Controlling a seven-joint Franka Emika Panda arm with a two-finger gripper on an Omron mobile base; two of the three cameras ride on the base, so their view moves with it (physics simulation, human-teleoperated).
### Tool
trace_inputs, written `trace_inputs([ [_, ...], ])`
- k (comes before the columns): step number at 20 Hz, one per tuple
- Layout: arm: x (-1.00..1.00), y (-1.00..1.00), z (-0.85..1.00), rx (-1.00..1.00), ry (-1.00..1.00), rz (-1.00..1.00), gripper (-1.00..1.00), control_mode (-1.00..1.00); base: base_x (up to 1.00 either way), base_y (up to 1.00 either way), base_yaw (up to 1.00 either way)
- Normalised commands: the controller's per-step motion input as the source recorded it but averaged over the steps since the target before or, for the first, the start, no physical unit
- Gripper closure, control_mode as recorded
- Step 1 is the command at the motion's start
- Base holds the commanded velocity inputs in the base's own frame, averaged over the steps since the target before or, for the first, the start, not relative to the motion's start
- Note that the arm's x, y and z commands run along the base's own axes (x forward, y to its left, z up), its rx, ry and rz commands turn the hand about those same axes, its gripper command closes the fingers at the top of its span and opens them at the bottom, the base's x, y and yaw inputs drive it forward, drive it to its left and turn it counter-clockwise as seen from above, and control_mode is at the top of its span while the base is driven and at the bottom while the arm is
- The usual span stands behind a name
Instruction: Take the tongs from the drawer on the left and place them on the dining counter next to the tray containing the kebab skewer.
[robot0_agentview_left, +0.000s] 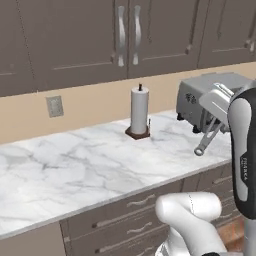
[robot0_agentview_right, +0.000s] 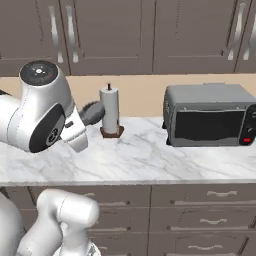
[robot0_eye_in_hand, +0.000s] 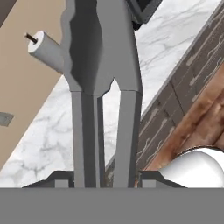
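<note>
Tongs are pinched between the jaws, hanging past them; the grip should be kept firm during transport.

Base views flank arm — both face worktop, hand view close

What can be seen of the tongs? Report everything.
The tongs look like plain matte grey metal: two long flat arms with a narrow slit between them, merging into a broader far end. The gripper is shut on the arms. In the left base view they hang slanted over the marble worktop, before the toaster.
</note>
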Motion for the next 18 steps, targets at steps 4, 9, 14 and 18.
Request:
trace_inputs([
  [4,0.0,0.0,0.0,0.0,0.0,0.0,1.0,1.0,-0.15,-1.0,-0.46],
  [9,0.0,0.0,0.0,0.0,0.0,0.0,1.0,1.0,0.04,-1.0,-0.64],
  [14,0.0,0.0,0.0,0.0,0.0,0.0,1.0,1.0,0.15,-1.0,-0.8],
  [18,0.0,0.0,0.0,0.0,0.0,0.0,1.0,1.0,0.18,-1.0,-0.8],
])
